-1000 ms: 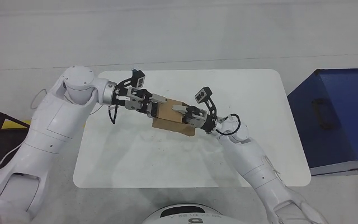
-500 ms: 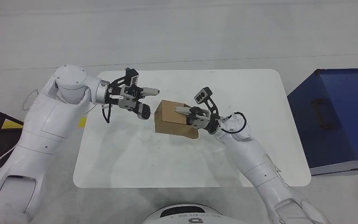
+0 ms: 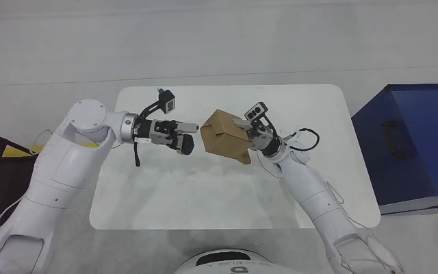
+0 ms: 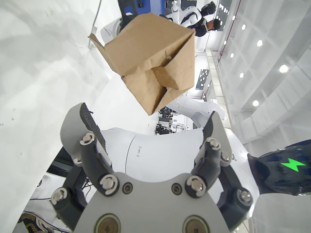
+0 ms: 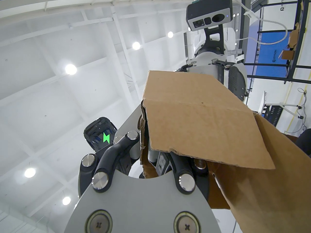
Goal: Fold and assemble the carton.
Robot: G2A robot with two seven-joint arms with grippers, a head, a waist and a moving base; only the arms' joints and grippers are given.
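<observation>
Carton (image 3: 222,133) hangs tilted over the bench (image 3: 205,198), the right fingers (image 5: 111,152) clamped on one of its flaps; the left fingers (image 4: 88,127) stand apart nearby, facing it, not touching.

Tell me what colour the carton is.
The carton is plain brown cardboard; the left wrist view shows it best.

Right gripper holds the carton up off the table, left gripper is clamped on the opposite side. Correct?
One part is wrong. The right gripper does hold the carton up off the table, but the left gripper is not clamped on it. The left wrist view shows its fingers spread open, with the carton ahead of them and untouched.
</observation>
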